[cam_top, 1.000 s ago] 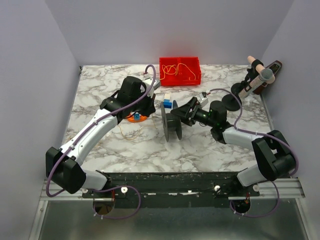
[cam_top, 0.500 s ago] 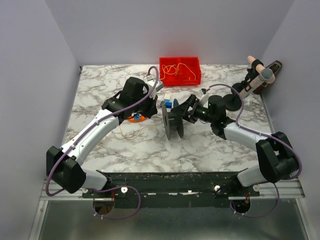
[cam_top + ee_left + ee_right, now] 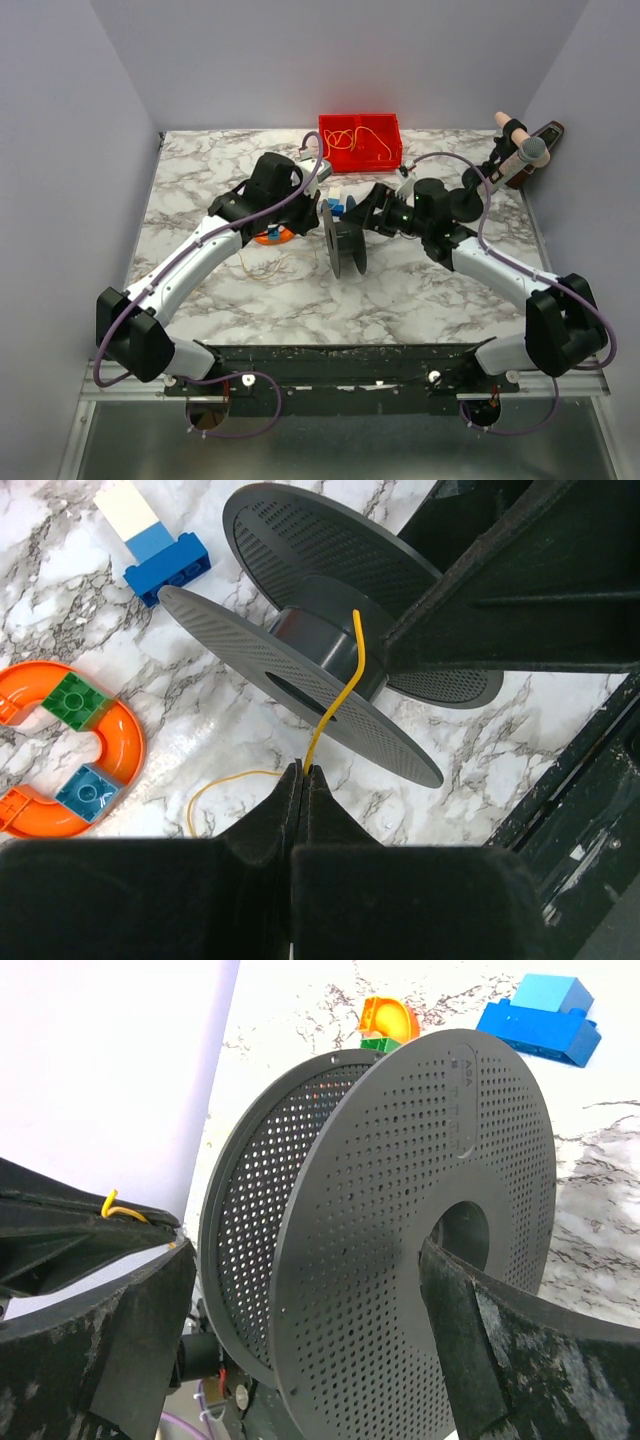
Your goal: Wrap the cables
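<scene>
Left gripper [image 3: 303,772] jaws are clamped together on the cable [image 3: 338,698]. Right gripper [image 3: 368,214] jaws are open at the upright spool [image 3: 345,248].

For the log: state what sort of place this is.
Probably a robot-manipulation test cell: a marble-patterned table boxed in by plain walls, two arms bolted along its near rail, and props like a spool and toy blocks.

One thin yellow-orange cable [image 3: 337,690] sticks out in a short, free end from the pinched fingertips of the left gripper [image 3: 302,772]. Its slack loops on the table [image 3: 150,715]. More cables [image 3: 355,138], seemingly tangled, lie in the red bin [image 3: 360,163].
</scene>
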`<act>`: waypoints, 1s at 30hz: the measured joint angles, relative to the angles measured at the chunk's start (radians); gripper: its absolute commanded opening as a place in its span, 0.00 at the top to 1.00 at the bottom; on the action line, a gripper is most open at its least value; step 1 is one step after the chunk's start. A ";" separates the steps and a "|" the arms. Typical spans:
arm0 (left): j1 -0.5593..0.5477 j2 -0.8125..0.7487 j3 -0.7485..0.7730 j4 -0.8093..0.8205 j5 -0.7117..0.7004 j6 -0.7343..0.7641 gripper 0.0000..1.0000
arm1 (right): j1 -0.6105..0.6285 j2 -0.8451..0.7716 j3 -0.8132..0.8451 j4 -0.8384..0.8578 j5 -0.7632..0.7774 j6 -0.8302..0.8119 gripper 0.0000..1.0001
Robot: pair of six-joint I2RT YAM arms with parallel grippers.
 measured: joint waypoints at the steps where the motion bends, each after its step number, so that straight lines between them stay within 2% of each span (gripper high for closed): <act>1: 0.000 0.000 0.005 -0.002 0.000 0.000 1.00 | 0.000 -0.005 0.006 -0.013 0.002 -0.010 0.00; 11: 0.000 0.001 0.056 -0.034 0.018 -0.005 1.00 | 0.000 -0.109 0.065 -0.132 0.044 -0.114 0.00; 20: 0.002 -0.015 0.178 -0.146 0.096 -0.074 1.00 | 0.007 -0.298 0.085 -0.203 0.002 -0.317 0.00; 24: 0.007 -0.043 0.232 -0.196 0.151 -0.121 1.00 | 0.125 -0.349 0.116 -0.184 -0.031 -0.435 0.04; 28: 0.018 -0.067 0.274 -0.233 0.211 -0.164 1.00 | 0.320 -0.294 0.171 -0.153 -0.031 -0.530 0.10; 30: 0.029 -0.081 0.287 -0.243 0.235 -0.185 1.00 | 0.349 -0.282 0.160 -0.125 -0.020 -0.539 0.13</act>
